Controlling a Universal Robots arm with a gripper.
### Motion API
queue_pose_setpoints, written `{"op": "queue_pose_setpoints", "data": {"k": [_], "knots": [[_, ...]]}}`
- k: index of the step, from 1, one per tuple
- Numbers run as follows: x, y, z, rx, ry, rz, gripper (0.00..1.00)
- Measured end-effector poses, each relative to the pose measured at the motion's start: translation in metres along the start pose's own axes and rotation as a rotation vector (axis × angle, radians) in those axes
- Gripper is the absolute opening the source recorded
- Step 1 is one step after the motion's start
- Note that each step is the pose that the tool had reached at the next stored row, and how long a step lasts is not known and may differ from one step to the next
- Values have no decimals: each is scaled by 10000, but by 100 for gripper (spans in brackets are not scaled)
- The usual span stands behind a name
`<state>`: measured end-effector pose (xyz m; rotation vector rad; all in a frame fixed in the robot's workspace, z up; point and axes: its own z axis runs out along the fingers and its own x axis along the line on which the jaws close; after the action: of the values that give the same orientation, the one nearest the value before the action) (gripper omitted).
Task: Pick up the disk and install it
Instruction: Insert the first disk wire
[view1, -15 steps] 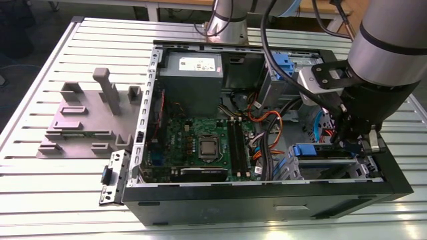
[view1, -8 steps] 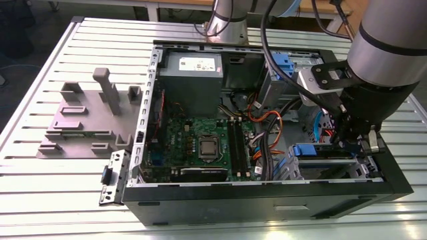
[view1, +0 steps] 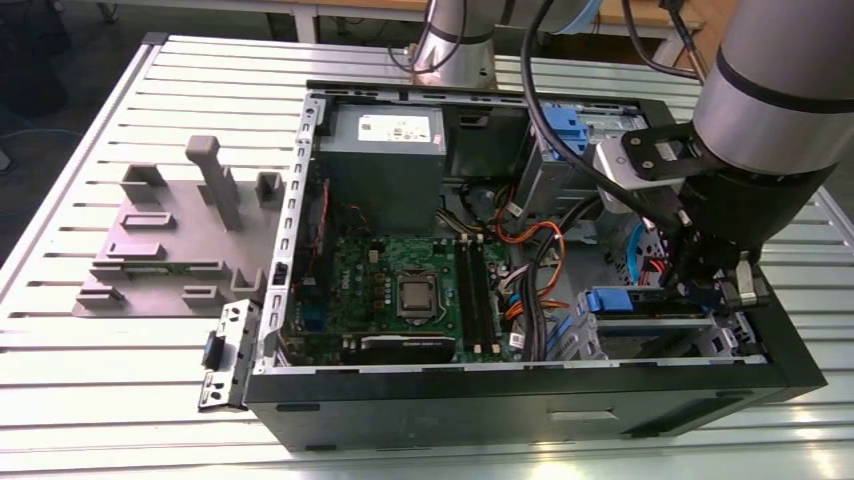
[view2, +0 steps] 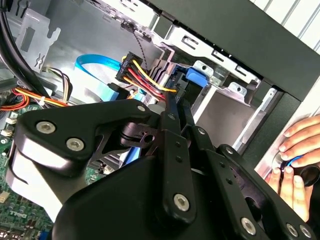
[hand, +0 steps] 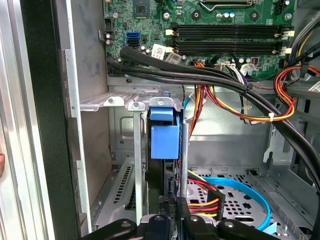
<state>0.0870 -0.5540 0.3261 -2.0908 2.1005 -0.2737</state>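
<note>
- Gripper (view1: 714, 290) lowered into drive bay of open computer case (view1: 534, 395); fingers shut at the end of the disk (hand: 164, 135), standing on edge in bay slot.
- Black cable bundle (hand: 200, 75) and orange-yellow wires (hand: 250, 112) crowding beside bay.
- Motherboard (view1: 400, 290) adjacent; hand (view2: 297, 165) outside case wall.

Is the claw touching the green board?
Apart. In the exterior view the gripper sits over the drive cage, with cables lying between it and the green board.
</note>
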Motion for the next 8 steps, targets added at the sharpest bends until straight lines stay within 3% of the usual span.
{"op": "queue_pose_setpoints", "data": {"k": [8], "knots": [[0,-8,-32,0,-9,3,17]]}}
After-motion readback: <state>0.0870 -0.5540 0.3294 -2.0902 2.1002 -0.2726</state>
